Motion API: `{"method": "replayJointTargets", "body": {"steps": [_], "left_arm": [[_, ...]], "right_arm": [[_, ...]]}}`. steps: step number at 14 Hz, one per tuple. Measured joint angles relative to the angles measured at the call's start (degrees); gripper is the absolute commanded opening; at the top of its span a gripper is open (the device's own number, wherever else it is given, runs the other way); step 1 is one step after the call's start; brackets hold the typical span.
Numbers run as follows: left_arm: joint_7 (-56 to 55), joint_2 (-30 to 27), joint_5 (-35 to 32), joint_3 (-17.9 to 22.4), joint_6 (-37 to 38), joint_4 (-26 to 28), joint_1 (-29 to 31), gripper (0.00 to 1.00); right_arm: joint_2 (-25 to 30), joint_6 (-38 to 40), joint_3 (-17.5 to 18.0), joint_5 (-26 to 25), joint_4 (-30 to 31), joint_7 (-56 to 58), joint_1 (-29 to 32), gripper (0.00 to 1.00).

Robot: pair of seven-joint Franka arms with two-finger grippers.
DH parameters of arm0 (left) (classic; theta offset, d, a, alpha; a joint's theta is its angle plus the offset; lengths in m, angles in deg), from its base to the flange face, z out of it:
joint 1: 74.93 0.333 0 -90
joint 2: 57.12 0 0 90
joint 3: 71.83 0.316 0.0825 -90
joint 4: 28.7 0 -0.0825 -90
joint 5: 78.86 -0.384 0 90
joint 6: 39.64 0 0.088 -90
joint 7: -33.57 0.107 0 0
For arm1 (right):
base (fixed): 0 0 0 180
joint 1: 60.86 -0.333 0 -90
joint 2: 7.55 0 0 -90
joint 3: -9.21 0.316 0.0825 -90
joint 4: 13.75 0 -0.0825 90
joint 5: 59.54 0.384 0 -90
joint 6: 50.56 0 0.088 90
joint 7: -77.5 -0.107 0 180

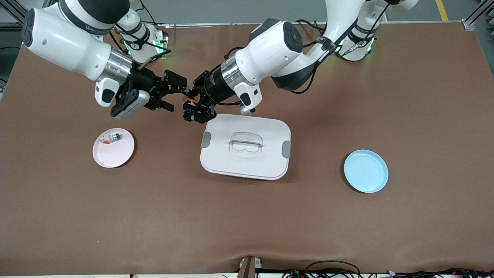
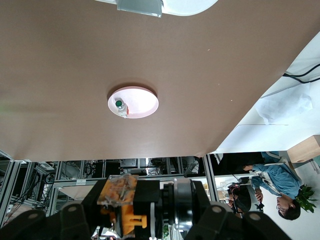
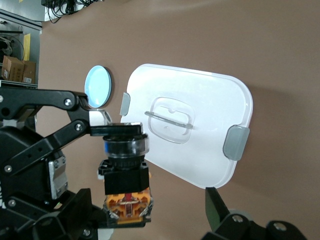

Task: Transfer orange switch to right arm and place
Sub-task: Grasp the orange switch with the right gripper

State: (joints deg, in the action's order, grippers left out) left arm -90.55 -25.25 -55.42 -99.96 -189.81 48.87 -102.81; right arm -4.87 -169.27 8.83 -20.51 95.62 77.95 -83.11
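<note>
The orange switch (image 1: 188,101), a stubby black part with an orange base (image 3: 126,206), hangs in the air with my left gripper (image 1: 190,104) shut on it. It is over bare table, just off the corner of the white container at the robots' side. My right gripper (image 1: 175,95) stands open right beside it. In the right wrist view the switch (image 3: 125,167) sits between the right gripper's spread fingers (image 3: 214,209), close to one of them and well apart from the other. In the left wrist view the switch (image 2: 126,200) fills the space between the left fingers.
A white lidded container (image 1: 245,166) with grey clips lies mid-table. A pink plate (image 1: 115,156) toward the right arm's end holds a small whitish part with a green spot (image 1: 110,138). A blue plate (image 1: 366,171) lies toward the left arm's end.
</note>
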Motion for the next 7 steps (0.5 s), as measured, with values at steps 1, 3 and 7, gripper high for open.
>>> {"method": "replayJointTargets", "body": {"steps": [1,3,7], "left_arm": [[0.0,0.0,0.0,0.0,0.0,0.0,0.0,0.00],[0.0,0.0,0.0,0.0,0.0,0.0,-0.1,0.00],[0.0,0.0,0.0,0.0,0.0,0.0,-0.2,0.00]], "right_arm": [[-0.1,-0.3,0.0,0.0,0.0,0.1,0.0,1.00],[-0.2,-0.7,0.0,0.0,0.1,0.1,0.0,1.00],[-0.3,-0.8,0.0,0.0,0.2,0.1,0.0,1.00]]}}
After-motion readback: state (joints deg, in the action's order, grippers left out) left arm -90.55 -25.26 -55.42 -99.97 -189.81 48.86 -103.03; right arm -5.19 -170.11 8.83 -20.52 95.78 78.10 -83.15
